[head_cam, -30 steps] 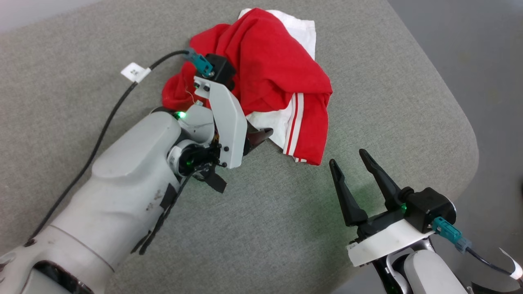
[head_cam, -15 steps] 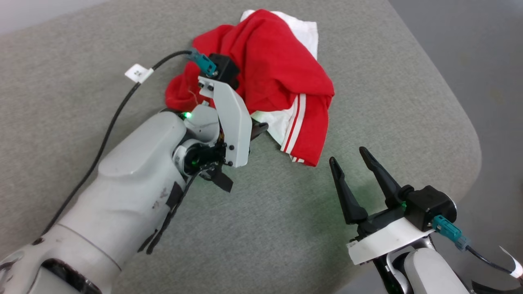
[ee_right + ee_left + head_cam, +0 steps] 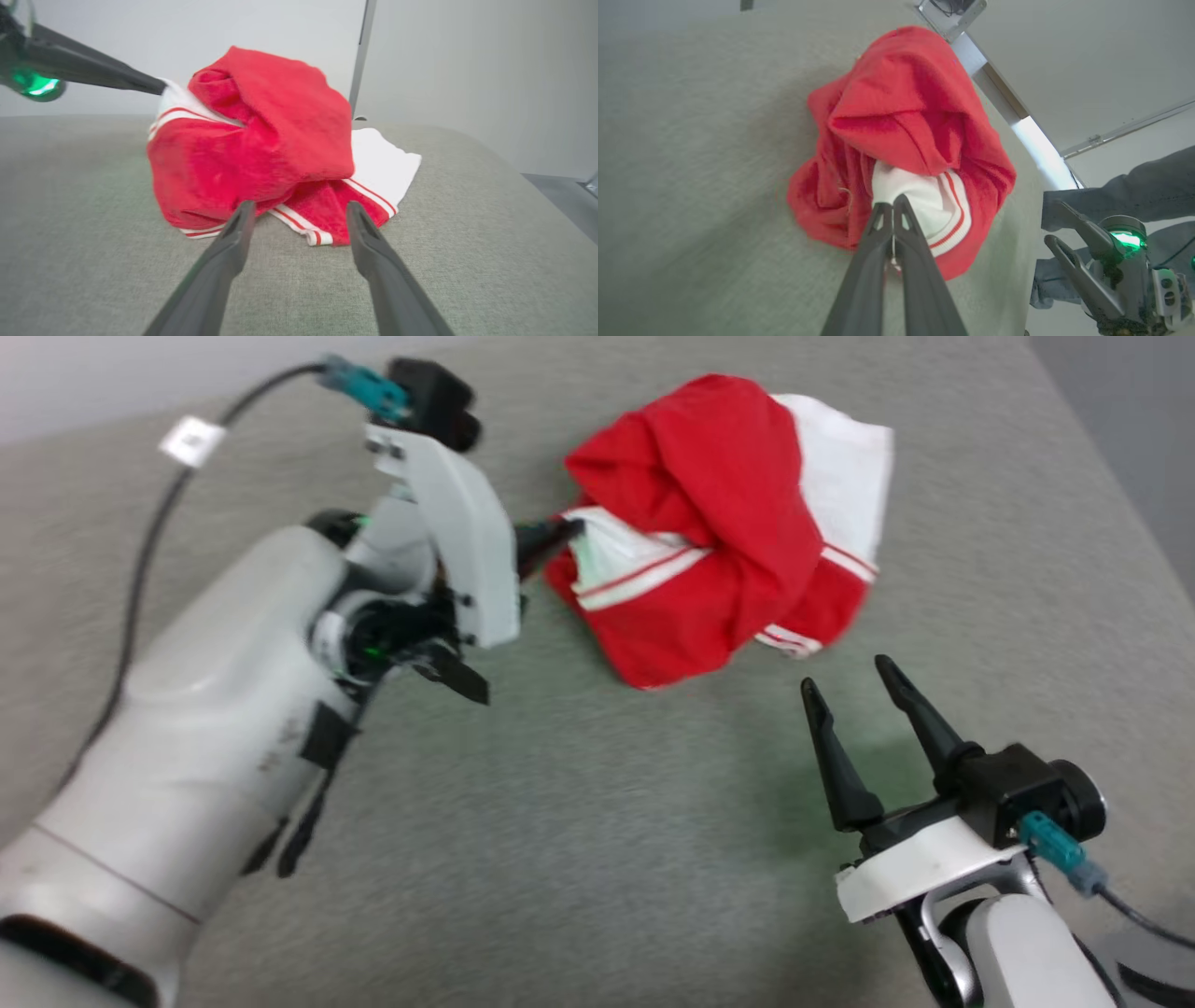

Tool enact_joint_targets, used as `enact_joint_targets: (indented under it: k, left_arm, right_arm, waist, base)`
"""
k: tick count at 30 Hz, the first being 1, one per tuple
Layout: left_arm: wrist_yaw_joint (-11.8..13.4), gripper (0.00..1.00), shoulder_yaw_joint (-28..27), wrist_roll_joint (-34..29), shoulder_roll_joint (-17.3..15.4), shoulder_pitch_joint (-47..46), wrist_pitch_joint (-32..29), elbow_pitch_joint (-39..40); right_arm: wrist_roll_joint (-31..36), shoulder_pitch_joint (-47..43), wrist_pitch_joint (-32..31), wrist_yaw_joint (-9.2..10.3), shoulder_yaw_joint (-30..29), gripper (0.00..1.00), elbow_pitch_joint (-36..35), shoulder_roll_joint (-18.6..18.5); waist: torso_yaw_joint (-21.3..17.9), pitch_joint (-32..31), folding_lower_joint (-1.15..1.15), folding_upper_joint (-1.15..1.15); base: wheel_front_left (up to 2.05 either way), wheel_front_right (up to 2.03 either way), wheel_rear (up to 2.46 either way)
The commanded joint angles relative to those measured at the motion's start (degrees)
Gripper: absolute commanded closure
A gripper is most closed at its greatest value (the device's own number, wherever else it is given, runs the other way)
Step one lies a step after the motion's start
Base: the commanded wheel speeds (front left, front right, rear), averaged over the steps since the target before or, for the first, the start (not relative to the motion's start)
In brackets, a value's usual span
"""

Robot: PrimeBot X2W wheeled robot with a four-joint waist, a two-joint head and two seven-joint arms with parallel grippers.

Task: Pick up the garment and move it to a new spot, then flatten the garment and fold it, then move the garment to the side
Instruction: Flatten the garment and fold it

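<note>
The garment (image 3: 719, 513), a crumpled bright-red bundle with white panels and red-striped white bands, is partly lifted off the grey padded table (image 3: 597, 859). My left gripper (image 3: 569, 530) is shut on a white striped fold at the bundle's left edge; the left wrist view has the garment (image 3: 901, 140) bunched beyond the closed fingertips (image 3: 893, 205). Part of the garment (image 3: 261, 144) still rests on the table, with a white panel spread behind it. My right gripper (image 3: 848, 674) stands open just in front of it, empty, as the right wrist view's spread fingers (image 3: 238, 233) confirm.
The table's rounded right edge (image 3: 1158, 569) drops to grey floor. A black cable with a white tag (image 3: 191, 441) trails from my left wrist. A pale wall and a metal post (image 3: 362, 56) stand behind the table. Bare table surface lies in front of the garment.
My left gripper has risen and pulled the garment's white fold up and leftward, lifting and reshaping the bundle. The head camera has also shifted. My right gripper stays open in about the same place.
</note>
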State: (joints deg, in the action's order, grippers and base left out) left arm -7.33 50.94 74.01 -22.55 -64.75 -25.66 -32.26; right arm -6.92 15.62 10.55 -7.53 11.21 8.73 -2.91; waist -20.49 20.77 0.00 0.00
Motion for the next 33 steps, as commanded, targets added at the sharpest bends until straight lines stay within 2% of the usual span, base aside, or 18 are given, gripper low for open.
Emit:
enact_joint_targets:
  k: [1, 6, 10, 12, 16, 21, 24, 29, 33]
  left_arm:
    - [-0.2, 1.0, -0.3, 0.6, -0.5, -0.4, 0.4, 0.4]
    - [-0.2, 1.0, -1.8, 0.3, -4.7, -0.1, 2.4, 0.1]
    - [1.5, 1.0, -1.3, -1.5, -7.6, 1.5, 2.9, -2.6]
    - [3.3, 1.0, -1.2, -1.7, -9.0, 2.6, 2.9, -4.4]
    - [5.2, 1.0, -1.0, -1.9, -10.8, 5.0, 3.1, -6.9]
    - [5.6, 1.0, -1.5, -0.7, -10.6, 7.2, 3.8, -8.1]
    - [5.3, 1.0, -1.5, -1.3, -10.3, 7.4, 5.3, -8.6]
    - [1.7, 1.0, -5.4, -0.5, -9.8, 4.8, 13.9, -6.7]
    - [0.5, 1.0, -5.0, 0.4, -9.8, 5.3, 13.7, -4.7]
  right_arm:
    - [0.3, -1.0, -0.4, 0.08, -0.5, 0.0, -0.5, -0.3]
    - [1.7, -1.9, -3.0, 0.08, -0.9, 0.0, -3.4, -1.2]
    - [1.9, -2.3, -5.1, 0.08, -1.0, 0.0, -5.7, -2.1]
    - [1.7, -2.6, -6.1, 0.08, -0.9, 0.0, -6.8, -2.3]
    - [2.3, -3.5, -7.6, 0.08, -1.5, 0.0, -8.9, -2.7]
    - [1.7, -3.2, -9.1, 0.08, -2.0, 0.0, -10.7, -3.6]
    - [2.2, -3.2, -9.9, 0.08, -1.2, 0.0, -11.5, -3.3]
    - [2.3, -3.1, -10.8, 0.08, -1.6, 0.0, -12.4, -3.8]
    - [2.4, -3.7, -11.0, 0.08, -1.6, 0.0, -13.0, -3.8]
  waist:
    - [8.2, -4.0, 0.0, 0.0]
    - [14.5, -5.5, 0.0, 0.0]
    - [17.9, -6.0, 0.0, 0.0]
    - [19.1, -5.9, 0.0, 0.0]
    - [20.6, -5.5, 0.0, 0.0]
    - [21.3, -4.8, 0.0, 0.0]
    - [21.0, -4.4, 0.0, 0.0]
    - [20.1, -3.7, 0.0, 0.0]
    - [19.4, -3.5, 0.0, 0.0]
  base:
    - [0.0, 0.0, 0.0]
    - [0.0, 0.0, 0.0]
    - [0.0, 0.0, 0.0]
    - [0.0, 0.0, 0.0]
    - [0.0, 0.0, 0.0]
    - [0.0, 0.0, 0.0]
    - [0.0, 0.0, 0.0]
    - [0.0, 0.0, 0.0]
    - [0.0, 0.0, 0.0]
